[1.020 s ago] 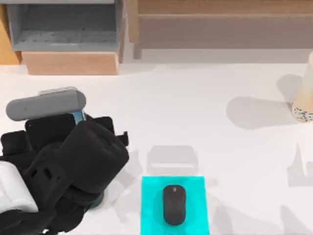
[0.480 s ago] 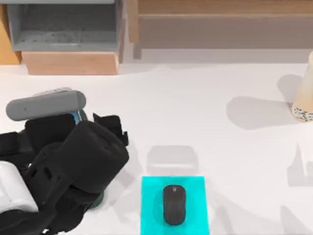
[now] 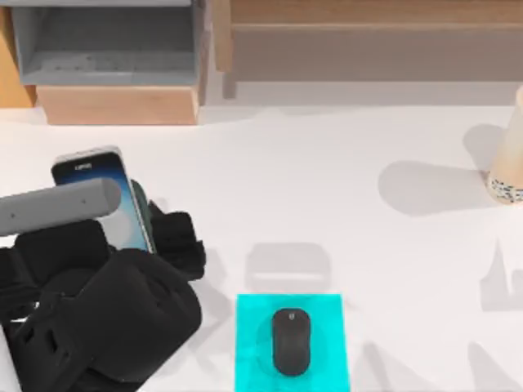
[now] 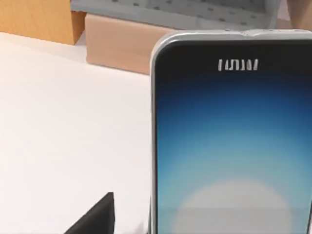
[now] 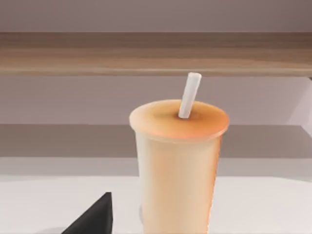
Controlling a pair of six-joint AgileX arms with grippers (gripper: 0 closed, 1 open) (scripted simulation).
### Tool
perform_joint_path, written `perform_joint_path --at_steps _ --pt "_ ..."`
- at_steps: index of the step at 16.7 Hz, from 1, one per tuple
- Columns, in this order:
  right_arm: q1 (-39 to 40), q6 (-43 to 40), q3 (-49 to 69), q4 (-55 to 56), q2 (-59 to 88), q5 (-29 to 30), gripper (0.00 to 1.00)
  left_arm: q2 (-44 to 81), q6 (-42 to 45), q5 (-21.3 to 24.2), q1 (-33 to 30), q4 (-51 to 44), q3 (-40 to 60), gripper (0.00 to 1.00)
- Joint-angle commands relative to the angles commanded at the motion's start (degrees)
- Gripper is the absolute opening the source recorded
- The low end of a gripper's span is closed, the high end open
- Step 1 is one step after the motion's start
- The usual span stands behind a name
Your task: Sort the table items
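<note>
Left arm sits at the desk's (image 3: 327,180) near-left corner, its gripper (image 3: 151,224) drawing back from the released phone (image 3: 110,192). The phone is propped on a dark green stand and tilted, its blue-white screen facing up toward the overhead camera and its top end pointing to the far side. The black fingers (image 3: 176,237) no longer grip the phone; its lower part is hidden behind the arm's body. In the left wrist view the phone (image 4: 231,141) stands right in front of the camera with a grey band of lettering near its top edge, and one dark fingertip (image 4: 95,219) pokes in just beside it.

A black mouse (image 3: 291,341) lies on a cyan mat (image 3: 253,327) at the near middle of the desk, well apart from the phone.

The cup (image 3: 511,159) stands upright at the desk's right edge, dark-speckled at its base. The right wrist view looks at it close up: cream-orange cup (image 5: 178,161) with a white straw (image 5: 189,95) sticking out of the top, and a dark fingertip (image 5: 95,219) beside it. Cannot tell whether the right fingers are open or closed.

At the far left stands a grey bin (image 3: 106,45) with wooden blocks (image 3: 118,104) around it; a wooden shelf (image 3: 368,41) runs along the far side.
</note>
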Motion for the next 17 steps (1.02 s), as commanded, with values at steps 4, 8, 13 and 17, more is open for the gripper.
perform_joint_path --at_steps 4,8,13,17 --pt "0.0 0.0 0.0 0.0 0.0 0.0 1.0 1.9 -3.7 -0.3 -1.0 -5.0 1.7 1.0" --pt "0.0 0.0 0.0 0.0 0.0 0.0 1.0 5.0 -5.5 0.3 -0.9 -8.7 3.5 1.0" --pt "0.0 0.0 0.0 0.0 0.0 0.0 1.0 4.2 -4.8 0.9 -0.4 -8.0 3.1 1.0" --pt "0.0 0.0 0.0 0.0 0.0 0.0 1.0 -2.9 1.8 7.9 3.5 -2.5 -0.2 1.0"
